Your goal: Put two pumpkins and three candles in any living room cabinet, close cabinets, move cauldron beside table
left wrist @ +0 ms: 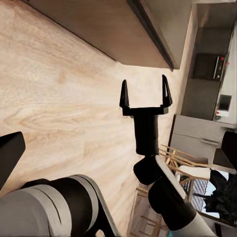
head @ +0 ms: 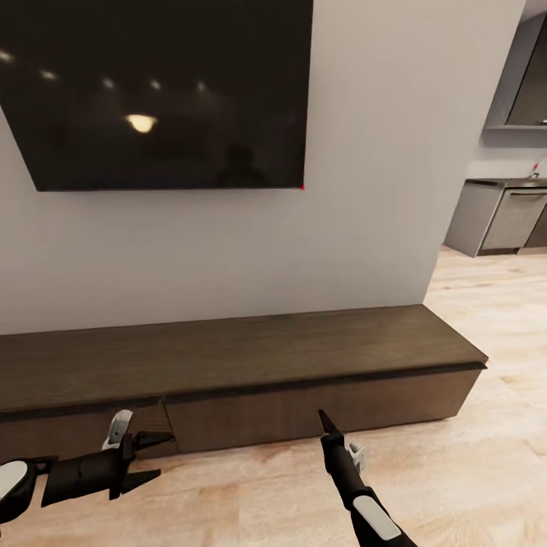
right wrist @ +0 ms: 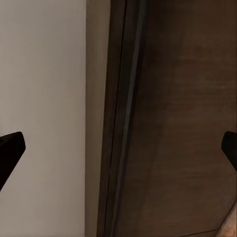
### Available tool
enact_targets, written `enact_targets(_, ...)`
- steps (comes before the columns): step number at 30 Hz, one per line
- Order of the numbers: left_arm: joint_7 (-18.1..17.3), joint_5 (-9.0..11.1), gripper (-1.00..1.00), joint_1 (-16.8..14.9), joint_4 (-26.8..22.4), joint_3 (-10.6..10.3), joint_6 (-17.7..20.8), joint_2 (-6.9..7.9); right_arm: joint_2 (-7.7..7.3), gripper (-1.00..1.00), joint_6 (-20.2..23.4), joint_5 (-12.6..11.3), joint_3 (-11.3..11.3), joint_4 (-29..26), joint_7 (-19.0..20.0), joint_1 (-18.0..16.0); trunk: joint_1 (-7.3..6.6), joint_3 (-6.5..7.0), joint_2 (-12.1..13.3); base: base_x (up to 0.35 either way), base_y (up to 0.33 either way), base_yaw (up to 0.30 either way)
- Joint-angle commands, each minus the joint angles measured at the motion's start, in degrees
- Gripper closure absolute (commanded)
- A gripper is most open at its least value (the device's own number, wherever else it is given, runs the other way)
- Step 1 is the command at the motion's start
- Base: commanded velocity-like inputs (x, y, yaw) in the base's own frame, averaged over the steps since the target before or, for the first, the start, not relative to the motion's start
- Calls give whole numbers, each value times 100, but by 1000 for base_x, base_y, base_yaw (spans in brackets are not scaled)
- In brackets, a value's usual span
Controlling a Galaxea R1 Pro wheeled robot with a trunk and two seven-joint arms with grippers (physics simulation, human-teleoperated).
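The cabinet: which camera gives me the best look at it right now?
The head view: the cabinet runs full length under the wall screen, drawers all shut. The right wrist view gives only a close crop of its dark front and top edge. The left wrist view catches just one end above the floor.

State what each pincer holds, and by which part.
Nothing is held. The left pincer and right pincer are both open and empty, in front of the closed cabinet.

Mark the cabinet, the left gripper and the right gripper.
cabinet (head: 228,349): head view, on its flat top.
left gripper (head: 156,458): head view, between its open fingers.
right gripper (left wrist: 145,96): left wrist view, between its open fingers.
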Motion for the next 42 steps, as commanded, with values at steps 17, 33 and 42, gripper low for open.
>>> enact_targets(17,49,263,-100,12,-5,-22,6,75,-4,-100,-10,-59,39,1,17,-4,1,-5,-2,70,73,0)
enact_targets(33,49,263,-100,12,-9,-22,6,77,-1,-100,-10,-59,38,2,17,-4,1,-5,-2,89,40,0)
enact_targets(42,49,363,-100,12,-12,-22,6,78,2,-100,-10,-59,39,3,17,-4,67,-59,-122,6,0,0)
